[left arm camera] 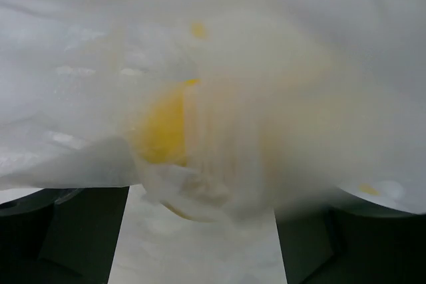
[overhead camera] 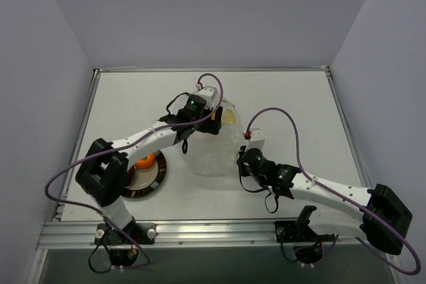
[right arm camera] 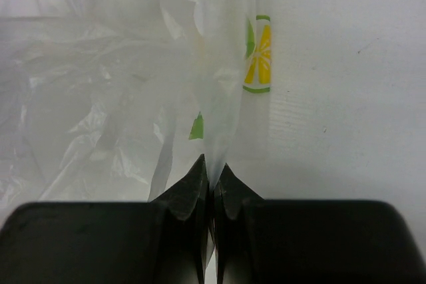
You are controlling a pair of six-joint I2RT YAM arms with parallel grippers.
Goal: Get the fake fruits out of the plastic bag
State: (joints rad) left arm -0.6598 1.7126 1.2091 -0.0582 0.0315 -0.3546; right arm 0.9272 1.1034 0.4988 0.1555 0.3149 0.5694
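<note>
Two-arm rig seen from above and from each wrist. The plastic bag (overhead camera: 210, 151) lies crumpled at mid-counter (overhead camera: 293, 104), between the two arms.

Left arm: the left end effector (overhead camera: 214, 121) sits at the far left side of the bag. In its wrist view the film (left arm camera: 266, 31) fills the frame at close range and is blurred. The two dark fingers (left arm camera: 60, 231) show only at the lower corners and stand wide apart. Their tips are hidden under the film. A yellow fruit (left arm camera: 163, 131) shows through the film ahead of them; whether they touch it cannot be told. From above, this yellow fruit (overhead camera: 229, 118) shows inside the far end of the bag, right at the left end effector.

Right arm: the right end effector (right arm camera: 213, 177) is clenched on a fold of film at the near right side of the bag (right arm camera: 100, 98), its tips pressed together. A printed lemon-slice mark (right arm camera: 259, 54) shows on the pinched fold.

An orange fruit (overhead camera: 146, 161) rests on a round dark-rimmed plate (overhead camera: 150, 184) at the near left, outside the bag and partly hidden by the left arm.
</note>
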